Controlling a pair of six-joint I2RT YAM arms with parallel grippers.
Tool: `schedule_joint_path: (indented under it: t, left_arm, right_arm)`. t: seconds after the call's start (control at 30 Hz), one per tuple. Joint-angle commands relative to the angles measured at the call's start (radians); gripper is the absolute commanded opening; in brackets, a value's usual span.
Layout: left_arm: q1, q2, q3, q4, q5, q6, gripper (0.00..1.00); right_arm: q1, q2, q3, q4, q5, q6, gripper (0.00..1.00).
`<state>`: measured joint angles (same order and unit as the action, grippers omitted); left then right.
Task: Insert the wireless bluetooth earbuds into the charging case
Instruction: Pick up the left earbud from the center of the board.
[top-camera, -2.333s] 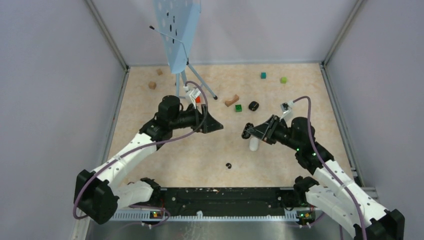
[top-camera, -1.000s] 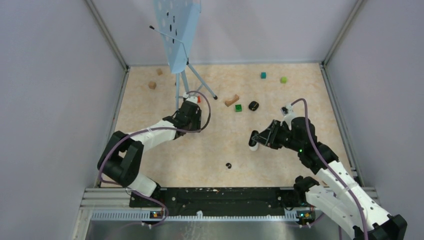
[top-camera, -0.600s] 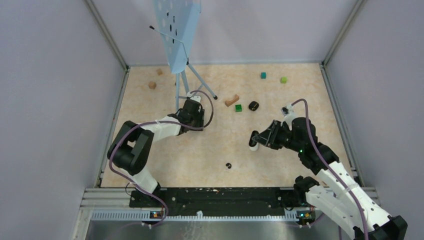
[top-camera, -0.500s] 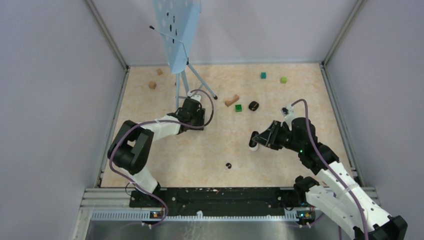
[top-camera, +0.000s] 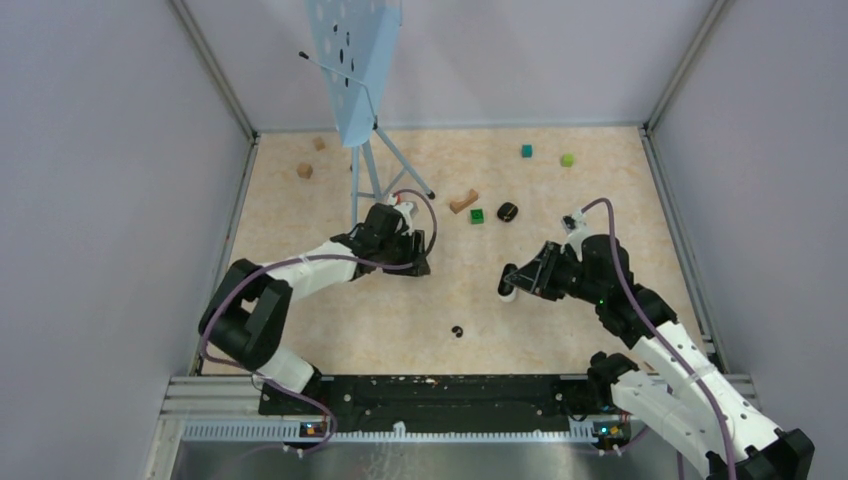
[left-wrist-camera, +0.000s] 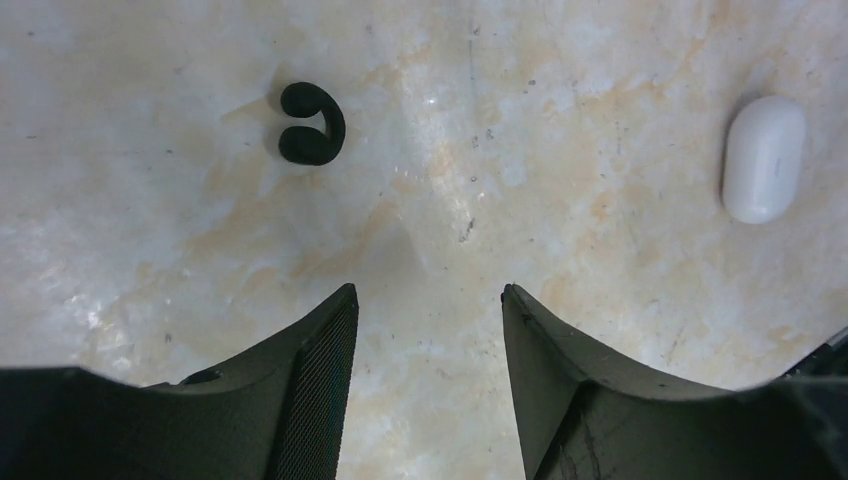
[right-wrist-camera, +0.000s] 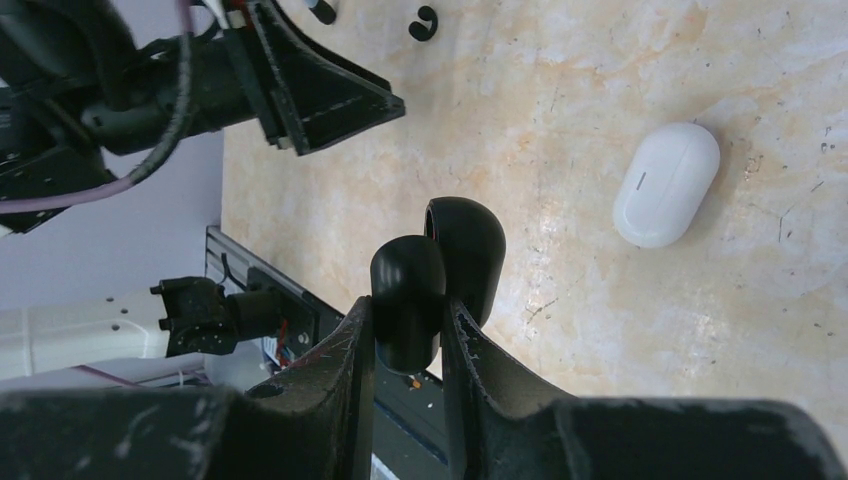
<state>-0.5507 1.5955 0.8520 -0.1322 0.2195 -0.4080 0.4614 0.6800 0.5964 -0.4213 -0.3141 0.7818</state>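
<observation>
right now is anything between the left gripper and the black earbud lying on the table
Nothing visible. Only bare table lies between the open left gripper and the black earbud; the white charging case sits well off to the side.

**Beige marbled surface: what lies on it**

On the surface (left-wrist-camera: 560, 90), a black C-shaped earbud (left-wrist-camera: 311, 123) lies ahead-left of the left gripper (left-wrist-camera: 427, 300). A white pill-shaped case (left-wrist-camera: 763, 158) lies ahead-right. Farther beyond are a green cube (top-camera: 477, 215), a wooden arch block (top-camera: 463, 201) and a black oval object (top-camera: 507, 211).
</observation>
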Motion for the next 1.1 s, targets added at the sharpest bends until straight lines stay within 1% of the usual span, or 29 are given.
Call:
schedule_joint_path:
  t: [0.0,0.13,0.2,0.3,0.43,0.6,0.73,0.8,0.9,1.07]
  left_arm:
    - [0.007,-0.137,-0.020,0.016,-0.041,-0.019,0.60]
    - [0.005,-0.081,0.043,-0.032,-0.077,0.078,0.58]
    - [-0.011,-0.040,0.080,-0.065,-0.141,0.133,0.55]
    - [-0.065,0.005,0.124,-0.087,-0.237,0.195,0.50]
    - [-0.104,0.060,0.185,-0.103,-0.306,0.205,0.52]
    - [-0.112,0.113,0.225,-0.076,-0.304,0.184,0.52]
    - [-0.114,0.176,0.270,-0.084,-0.353,0.186,0.52]
    - [-0.114,0.199,0.282,-0.081,-0.366,0.195,0.52]
    - [-0.114,0.214,0.289,-0.079,-0.348,0.199,0.51]
    - [-0.114,0.219,0.286,-0.091,-0.380,0.210,0.50]
  right_arm:
    - [-0.008,0.007,0.039,0.014,-0.002,-0.001,0.00]
    - [-0.009,0.006,0.031,0.024,-0.011,0.008,0.00]
    - [-0.009,0.002,0.030,0.021,-0.011,0.010,0.00]
    - [-0.008,-0.008,0.030,0.014,-0.003,0.013,0.00]
    - [-0.008,-0.011,0.028,0.009,0.001,0.017,0.00]
    - [-0.009,-0.006,0.025,0.012,0.000,0.020,0.00]
    - [-0.009,-0.007,0.032,0.011,-0.001,0.021,0.00]
    - [-0.009,-0.009,0.035,0.008,0.002,0.022,0.00]
    - [-0.009,-0.010,0.035,0.003,0.007,0.021,0.00]
    - [-0.009,-0.011,0.028,0.010,0.007,0.025,0.00]
